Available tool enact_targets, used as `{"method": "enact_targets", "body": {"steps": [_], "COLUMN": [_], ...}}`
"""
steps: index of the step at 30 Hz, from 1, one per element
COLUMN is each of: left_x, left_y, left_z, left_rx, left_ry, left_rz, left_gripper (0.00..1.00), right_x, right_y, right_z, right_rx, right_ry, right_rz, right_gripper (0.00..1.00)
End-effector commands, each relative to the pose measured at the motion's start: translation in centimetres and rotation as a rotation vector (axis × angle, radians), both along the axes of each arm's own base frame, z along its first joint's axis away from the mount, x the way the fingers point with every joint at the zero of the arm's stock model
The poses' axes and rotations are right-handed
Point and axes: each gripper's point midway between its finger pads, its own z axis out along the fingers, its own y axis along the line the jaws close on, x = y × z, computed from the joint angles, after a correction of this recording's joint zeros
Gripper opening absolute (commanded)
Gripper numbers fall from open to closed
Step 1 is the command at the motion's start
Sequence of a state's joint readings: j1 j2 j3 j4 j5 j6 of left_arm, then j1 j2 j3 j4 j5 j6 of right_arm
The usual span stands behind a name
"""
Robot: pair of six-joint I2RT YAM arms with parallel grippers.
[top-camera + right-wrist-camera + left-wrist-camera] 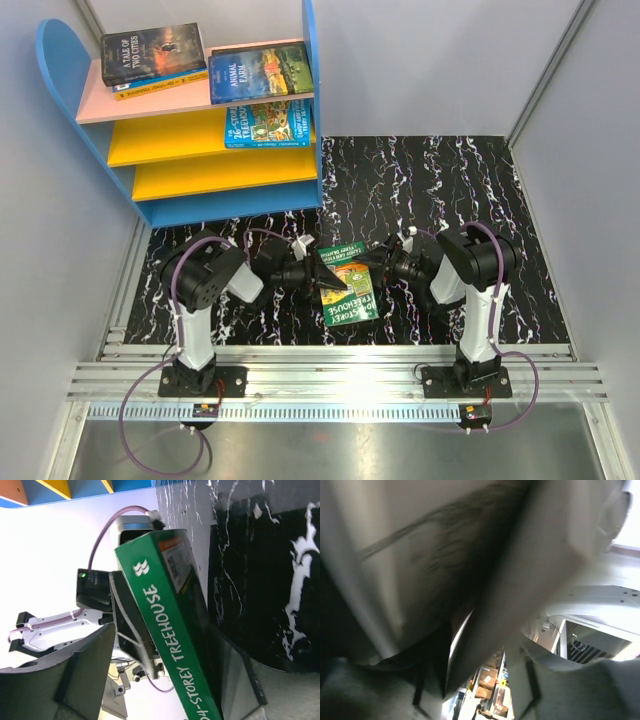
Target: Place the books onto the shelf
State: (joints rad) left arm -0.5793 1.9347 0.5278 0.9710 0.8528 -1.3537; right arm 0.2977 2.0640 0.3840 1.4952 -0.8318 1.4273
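Green Treehouse book mid-counter, between both pincers. Right pincer spread wide around the spine, not clamped. Left pincer at book's left edge; can't tell grip. Other books on shelf.

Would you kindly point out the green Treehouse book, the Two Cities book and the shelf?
green Treehouse book (167,640): right wrist view, spine.
Two Cities book (153,53): top view, cover.
shelf (60,58): top view, round-topped side panel.
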Motion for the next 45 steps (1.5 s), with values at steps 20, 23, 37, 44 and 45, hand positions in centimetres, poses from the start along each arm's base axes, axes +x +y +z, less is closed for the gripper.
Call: {"method": "enact_targets", "body": {"steps": [20, 23, 37, 44, 45], "left_x": [2.2, 1.6, -0.8, -5.7, -6.7], "left_y": [-1.2, 2.6, 23.9, 28.0, 27.7], "left_z": [5.9, 3.5, 21.0, 25.9, 26.2], "left_rx": [0.146, 0.431, 1.124, 1.064, 1.007], "left_ry": [-0.284, -0.262, -0.591, -0.701, -0.717], "left_rz": [-0.131, -0.136, 0.507, 0.604, 0.588], "left_gripper": [0.55, 0.60, 0.99, 0.99, 0.99], "right_x": [-3.8, -3.8, -2.8, 5.0, 6.4], "right_y": [-1.7, -2.4, 7.0, 15.1, 15.2], "right_z": [1.5, 4.2, 24.7, 31.8, 34.2], "right_rx": [-0.474, -0.516, -0.322, -0.210, -0.180], "right_ry": [-0.030, -0.060, -0.367, -0.366, -0.396], "right_rz": [0.189, 0.158, 0.076, -0.079, -0.135], "right_gripper": [0.00, 0.00, 0.00, 0.00, 0.00]}}
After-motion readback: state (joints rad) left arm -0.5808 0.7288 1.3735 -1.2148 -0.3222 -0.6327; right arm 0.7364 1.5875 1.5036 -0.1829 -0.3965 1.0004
